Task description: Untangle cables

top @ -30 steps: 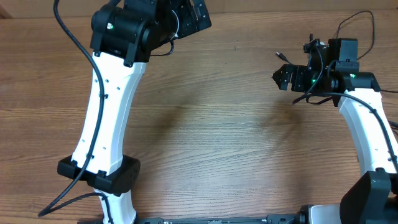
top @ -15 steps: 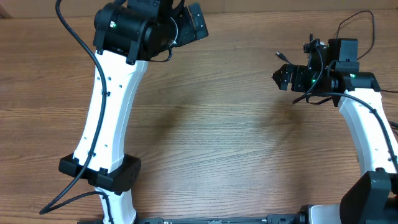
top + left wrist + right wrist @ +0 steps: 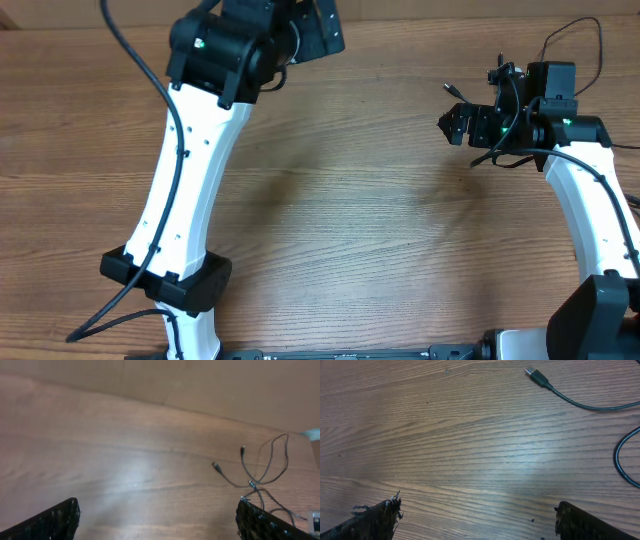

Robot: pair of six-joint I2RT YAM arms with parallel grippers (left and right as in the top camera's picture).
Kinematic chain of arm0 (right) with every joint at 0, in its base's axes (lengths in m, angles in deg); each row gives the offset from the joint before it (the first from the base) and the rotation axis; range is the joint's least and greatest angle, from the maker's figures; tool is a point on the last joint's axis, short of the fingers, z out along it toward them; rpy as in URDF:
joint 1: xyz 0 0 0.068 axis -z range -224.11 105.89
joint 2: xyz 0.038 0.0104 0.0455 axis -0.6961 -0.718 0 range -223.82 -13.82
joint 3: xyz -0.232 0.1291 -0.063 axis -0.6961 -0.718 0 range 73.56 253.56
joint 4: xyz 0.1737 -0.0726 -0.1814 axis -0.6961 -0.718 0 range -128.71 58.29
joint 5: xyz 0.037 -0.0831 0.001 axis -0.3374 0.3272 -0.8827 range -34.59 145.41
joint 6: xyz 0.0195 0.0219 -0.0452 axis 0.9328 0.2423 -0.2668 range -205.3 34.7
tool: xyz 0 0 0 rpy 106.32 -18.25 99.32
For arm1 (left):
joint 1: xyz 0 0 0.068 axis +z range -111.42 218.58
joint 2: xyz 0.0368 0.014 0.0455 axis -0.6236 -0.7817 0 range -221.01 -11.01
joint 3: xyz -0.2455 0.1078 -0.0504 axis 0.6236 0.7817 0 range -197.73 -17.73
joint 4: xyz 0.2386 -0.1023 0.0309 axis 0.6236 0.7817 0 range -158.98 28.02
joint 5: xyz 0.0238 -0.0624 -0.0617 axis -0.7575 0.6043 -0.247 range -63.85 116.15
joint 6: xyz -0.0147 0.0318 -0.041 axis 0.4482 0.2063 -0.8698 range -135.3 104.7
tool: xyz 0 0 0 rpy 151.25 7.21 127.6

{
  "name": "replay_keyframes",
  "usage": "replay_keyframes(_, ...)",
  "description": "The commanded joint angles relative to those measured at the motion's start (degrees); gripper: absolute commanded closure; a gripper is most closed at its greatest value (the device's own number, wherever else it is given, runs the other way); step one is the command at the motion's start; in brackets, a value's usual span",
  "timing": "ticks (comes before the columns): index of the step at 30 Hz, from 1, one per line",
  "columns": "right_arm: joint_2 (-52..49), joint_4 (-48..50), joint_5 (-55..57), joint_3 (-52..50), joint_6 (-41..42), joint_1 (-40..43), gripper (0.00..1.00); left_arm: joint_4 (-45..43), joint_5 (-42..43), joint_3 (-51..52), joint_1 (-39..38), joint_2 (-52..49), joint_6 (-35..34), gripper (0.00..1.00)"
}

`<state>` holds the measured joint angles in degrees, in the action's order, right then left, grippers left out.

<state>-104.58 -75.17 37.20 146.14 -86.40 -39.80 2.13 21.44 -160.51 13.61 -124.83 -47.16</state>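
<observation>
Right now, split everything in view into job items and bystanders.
Job:
thin cables with small plug ends
plug-tipped cable in the right wrist view

Not the job:
wooden table
thick black arm cable

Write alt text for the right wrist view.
A black cable with a silver-tipped plug lies on the wooden table at top right. The right gripper, open and empty, shows its fingertips in the bottom corners.
</observation>
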Motion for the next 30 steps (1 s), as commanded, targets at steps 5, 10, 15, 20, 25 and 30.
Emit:
replay_keyframes(5,0.09,0.11,-0.33,-0.24,-0.26,-0.09,0.0,-11.82,1.84,16.35,-0.22,6.03,7.26,0.01)
replay_keyframes(10,0.09,0.11,-0.31,-0.24,-0.28,-0.09,0.0,-20.09,1.79,28.39,-0.2,11.98,9.68,0.01)
replay_keyframes(15,0.09,0.11,-0.31,-0.24,-0.28,-0.09,0.0,-30.36,1.79,41.05,-0.22,19.56,13.03,0.0)
replay_keyframes(20,0.09,0.11,-0.33,-0.24,-0.26,-0.09,0.0,-41.97,1.79,54.86,-0.22,28.33,17.66,0.0)
replay_keyframes(25,0.09,0.11,-0.31,-0.24,-0.26,-0.09,0.0,-53.16,1.73,68.11,-0.2,36.92,22.08,0.01)
replay_keyframes(30,0.09,0.11,-0.31,-0.24,-0.28,-0.09,0.0,-63.36,1.55,79.76,0.13,44.65,25.59,0.01)
